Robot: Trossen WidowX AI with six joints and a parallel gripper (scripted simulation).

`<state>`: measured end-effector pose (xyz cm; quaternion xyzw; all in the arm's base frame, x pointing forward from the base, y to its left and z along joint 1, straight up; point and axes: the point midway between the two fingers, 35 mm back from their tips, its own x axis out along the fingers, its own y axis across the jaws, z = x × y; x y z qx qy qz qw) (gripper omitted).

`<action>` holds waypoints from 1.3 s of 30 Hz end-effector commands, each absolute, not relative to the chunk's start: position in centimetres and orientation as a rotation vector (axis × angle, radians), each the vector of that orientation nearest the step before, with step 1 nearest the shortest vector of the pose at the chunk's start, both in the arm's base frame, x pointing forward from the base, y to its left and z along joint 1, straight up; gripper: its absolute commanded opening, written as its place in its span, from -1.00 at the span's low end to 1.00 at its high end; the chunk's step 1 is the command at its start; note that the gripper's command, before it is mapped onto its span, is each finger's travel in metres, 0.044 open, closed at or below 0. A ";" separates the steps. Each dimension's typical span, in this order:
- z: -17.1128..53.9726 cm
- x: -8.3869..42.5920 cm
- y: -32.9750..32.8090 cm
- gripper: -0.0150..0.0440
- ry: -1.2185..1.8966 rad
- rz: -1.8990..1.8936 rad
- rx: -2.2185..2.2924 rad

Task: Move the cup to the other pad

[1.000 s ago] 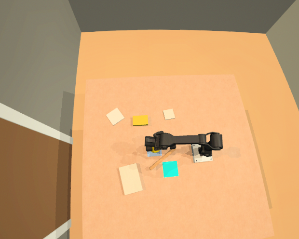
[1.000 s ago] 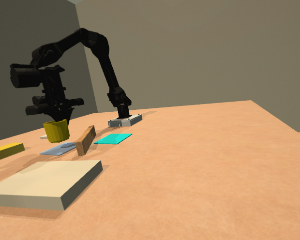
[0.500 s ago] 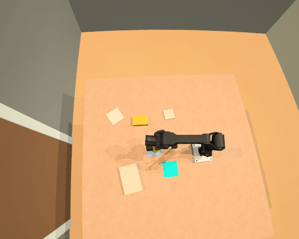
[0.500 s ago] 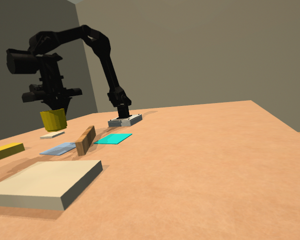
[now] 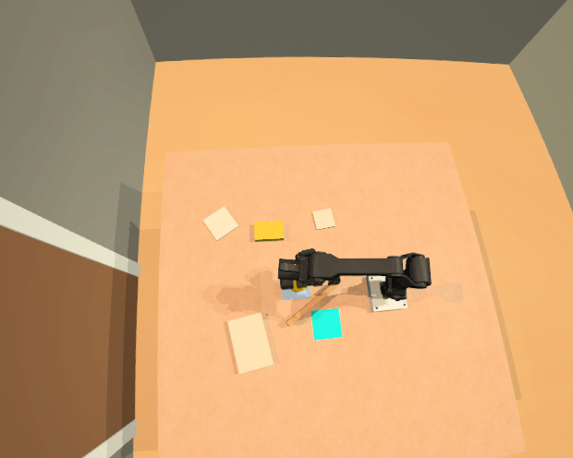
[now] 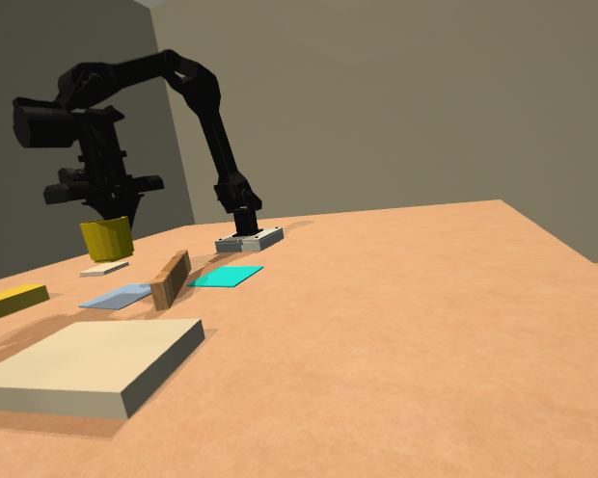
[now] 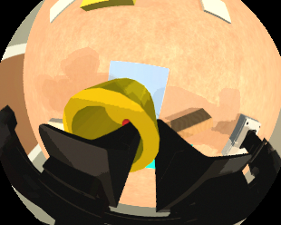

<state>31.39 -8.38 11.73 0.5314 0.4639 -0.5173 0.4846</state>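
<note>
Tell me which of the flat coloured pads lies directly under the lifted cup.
The pale blue pad: the yellow cup, clamped in the gripper, hangs over it. The cyan pad lies beyond the wooden bar, nearer the arm's base.

Bare test room, grey walls, tabletop, bolted arm base

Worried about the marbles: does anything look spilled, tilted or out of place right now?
No marbles show on the table. The yellow cup hangs slightly tilted in the gripper, clear of the light blue pad. A wooden bar lies between both pads.
</note>
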 end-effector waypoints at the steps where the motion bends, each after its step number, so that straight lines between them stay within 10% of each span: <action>1: 11.7 31.3 -8.3 -0.49 1.130 -1.260 1.294; 39: 11.9 27.6 0.0 -0.49 1.135 -1.262 1.298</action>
